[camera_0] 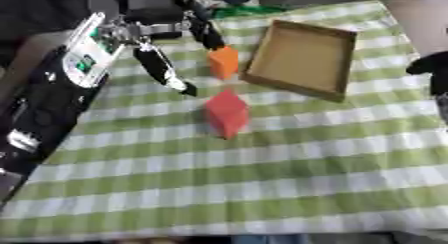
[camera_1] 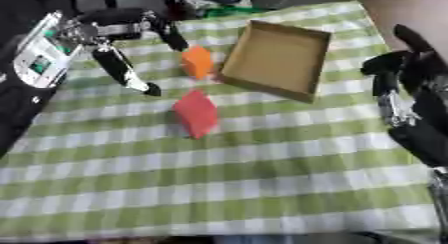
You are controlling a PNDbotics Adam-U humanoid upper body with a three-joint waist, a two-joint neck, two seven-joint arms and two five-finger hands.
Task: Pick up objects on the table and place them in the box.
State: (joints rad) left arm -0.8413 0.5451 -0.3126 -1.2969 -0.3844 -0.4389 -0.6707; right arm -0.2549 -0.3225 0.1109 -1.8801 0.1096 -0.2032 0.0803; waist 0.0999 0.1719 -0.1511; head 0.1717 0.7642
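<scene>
Two blocks: left hand (camera_0: 166, 48) open near orange block (camera_0: 223, 62) beside box (camera_0: 302, 60) edge; red block (camera_0: 227, 113) apart.

Two blocks and a box on a worktop (camera_0: 262, 188).
The box (camera_0: 302, 59) sits far; one block (camera_0: 223, 62) just left of it, another (camera_0: 227, 113) nearer, left-front of it.
</scene>
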